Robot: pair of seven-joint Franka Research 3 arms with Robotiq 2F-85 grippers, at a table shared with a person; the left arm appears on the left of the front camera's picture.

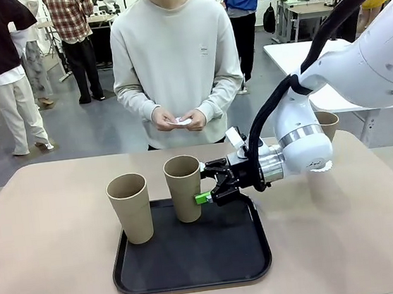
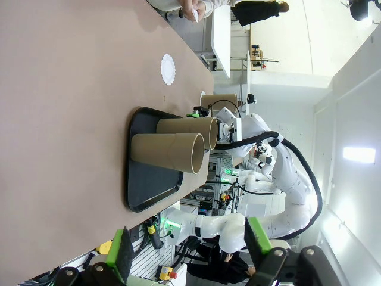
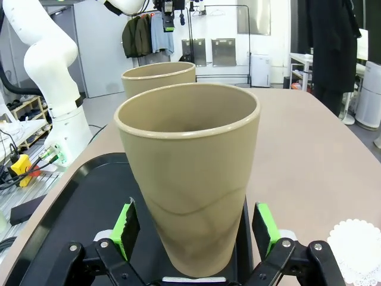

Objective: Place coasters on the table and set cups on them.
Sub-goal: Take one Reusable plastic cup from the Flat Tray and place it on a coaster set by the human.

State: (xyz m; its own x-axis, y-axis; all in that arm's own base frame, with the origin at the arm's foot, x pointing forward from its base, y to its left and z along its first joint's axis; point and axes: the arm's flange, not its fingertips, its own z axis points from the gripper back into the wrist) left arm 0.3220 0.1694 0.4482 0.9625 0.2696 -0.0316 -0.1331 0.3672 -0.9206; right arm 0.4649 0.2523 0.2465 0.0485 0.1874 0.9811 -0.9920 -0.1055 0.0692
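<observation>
Two beige cups stand on the black tray (image 1: 255,254). My right gripper (image 1: 203,183) reaches in from the right and straddles the right-hand cup (image 1: 184,187) low on its wall. In the right wrist view the green pads (image 3: 127,223) sit on either side of that cup (image 3: 190,173) with small gaps, so the gripper (image 3: 195,229) is open. The other cup (image 1: 130,208) stands at the tray's left. A third cup (image 1: 328,123) stands at the far right behind my arm. One coaster (image 1: 319,168) lies on the table (image 1: 43,235) under my wrist. My left gripper (image 2: 190,244) hangs open, holding nothing.
A person stands at the far side with a white coaster (image 1: 179,122) in both hands. In the left wrist view the bare coaster (image 2: 168,68) lies beyond the tray (image 2: 143,190), and the third cup (image 2: 219,99) seems to stand on another coaster. A white table (image 1: 292,54) is at back right.
</observation>
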